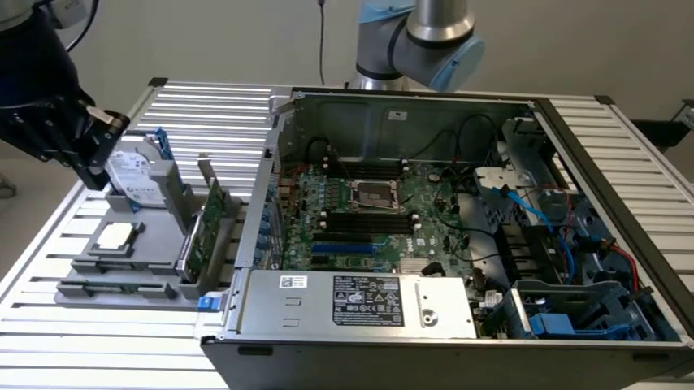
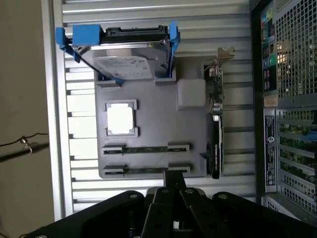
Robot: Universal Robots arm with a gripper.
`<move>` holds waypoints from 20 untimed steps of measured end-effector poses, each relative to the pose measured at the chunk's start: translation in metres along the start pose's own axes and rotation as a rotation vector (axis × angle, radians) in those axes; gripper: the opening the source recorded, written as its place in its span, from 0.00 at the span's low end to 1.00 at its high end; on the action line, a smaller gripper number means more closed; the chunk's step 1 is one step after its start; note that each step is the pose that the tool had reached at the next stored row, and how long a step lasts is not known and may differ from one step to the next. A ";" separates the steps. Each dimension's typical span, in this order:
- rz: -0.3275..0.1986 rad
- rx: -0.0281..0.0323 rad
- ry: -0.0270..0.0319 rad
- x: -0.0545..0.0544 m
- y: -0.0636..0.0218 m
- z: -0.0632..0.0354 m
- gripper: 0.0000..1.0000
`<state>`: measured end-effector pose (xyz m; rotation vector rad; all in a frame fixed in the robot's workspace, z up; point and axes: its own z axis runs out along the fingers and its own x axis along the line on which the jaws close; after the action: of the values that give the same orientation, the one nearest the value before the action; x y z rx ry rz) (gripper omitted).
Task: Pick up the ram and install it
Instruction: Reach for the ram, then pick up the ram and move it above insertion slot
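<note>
Gripper [image 2: 174,177] here, my black jaws pinched fully together with nothing between them, hanging clear above the matte grey tray [image 2: 158,124]. Ram [image 2: 146,148] is a thin dark-green stick lying flat in its slot there, a twin stick [image 2: 141,170] parallel just beside it. Ribbed metal table [image 2: 208,29] all around; the open computer case [image 1: 434,110] stands near the tray's edge.

Two sticks of memory were counted: a first ram [image 2: 146,148] and a second ram [image 2: 141,170]. One grey holder [image 2: 148,106] was counted, with one square processor chip [image 2: 120,119], one hard drive [image 2: 126,67] and one green expansion card [image 2: 214,144]. One open computer case [image 1: 434,110] was counted. Its dark memory slots [image 1: 369,221] were perhaps four or more; they could not be counted surely.
</note>
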<state>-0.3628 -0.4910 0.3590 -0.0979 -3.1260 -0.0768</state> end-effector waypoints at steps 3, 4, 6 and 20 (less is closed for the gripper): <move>0.000 0.0000 -0.0001 0.012 -0.0046 0.0042 0.11; 0.000 0.0000 -0.0003 0.016 -0.0051 0.0057 0.11; -0.002 0.0001 -0.0002 0.023 -0.0056 0.0083 0.11; -0.005 0.0040 0.0015 0.023 -0.0057 0.0095 0.11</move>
<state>-0.3865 -0.4947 0.3496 -0.0894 -3.1248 -0.0707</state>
